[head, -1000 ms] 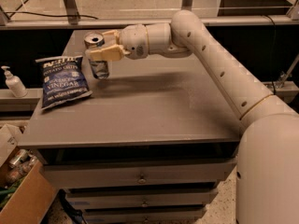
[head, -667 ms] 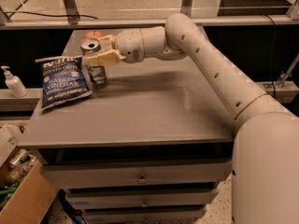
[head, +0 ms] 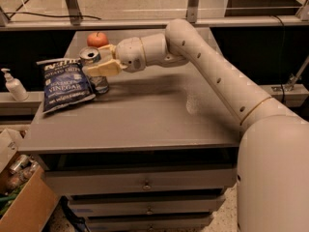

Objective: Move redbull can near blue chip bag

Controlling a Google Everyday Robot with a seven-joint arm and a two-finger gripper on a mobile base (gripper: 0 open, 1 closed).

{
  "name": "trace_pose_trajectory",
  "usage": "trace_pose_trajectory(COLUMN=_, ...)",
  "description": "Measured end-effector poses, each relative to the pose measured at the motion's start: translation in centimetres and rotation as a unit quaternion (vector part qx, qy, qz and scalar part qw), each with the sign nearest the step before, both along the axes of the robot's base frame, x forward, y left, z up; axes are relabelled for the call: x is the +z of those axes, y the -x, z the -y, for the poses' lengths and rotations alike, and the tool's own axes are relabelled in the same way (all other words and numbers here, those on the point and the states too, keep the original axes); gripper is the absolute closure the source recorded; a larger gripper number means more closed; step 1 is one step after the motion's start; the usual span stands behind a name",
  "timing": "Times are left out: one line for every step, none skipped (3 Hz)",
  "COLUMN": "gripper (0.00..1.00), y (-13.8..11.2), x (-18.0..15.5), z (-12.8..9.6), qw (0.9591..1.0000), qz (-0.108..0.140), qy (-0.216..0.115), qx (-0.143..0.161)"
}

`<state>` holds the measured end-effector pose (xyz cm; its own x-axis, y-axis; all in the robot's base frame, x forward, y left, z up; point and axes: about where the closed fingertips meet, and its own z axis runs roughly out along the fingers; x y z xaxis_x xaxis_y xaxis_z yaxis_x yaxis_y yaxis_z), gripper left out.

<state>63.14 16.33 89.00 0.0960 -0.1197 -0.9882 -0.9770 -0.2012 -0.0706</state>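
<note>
The redbull can (head: 93, 68) stands upright on the grey table (head: 145, 120), right beside the right edge of the blue chip bag (head: 65, 85), which lies flat at the table's left with "VINEGAR" in white. My gripper (head: 98, 67) reaches in from the right with its tan fingers (head: 107, 68) opening around the can's upper half. The can's silver top shows above the fingers; its lower body shows below them.
A red apple (head: 97, 39) sits at the table's far edge behind the gripper. A white pump bottle (head: 13, 85) stands on a ledge to the left. A cardboard box (head: 21, 199) with clutter is on the floor at lower left. Drawers (head: 145, 183) are under the tabletop.
My gripper has carried the can a little further left and down, so it now stands right next to the chip bag.
</note>
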Motion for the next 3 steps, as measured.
trace_pose_trajectory(gripper=0.6, y=0.01, x=0.28, z=-0.01, qw=1.0, qz=0.0, qy=0.001, qx=0.0)
trace_pose_trajectory(gripper=0.37, y=0.01, x=0.37, z=0.0, qw=1.0, qz=0.0, qy=0.001, qx=0.0)
trace_pose_trajectory(gripper=0.14, y=-0.4, x=-0.01, z=0.24, qw=0.9999, qz=0.001, qy=0.01, qx=-0.004)
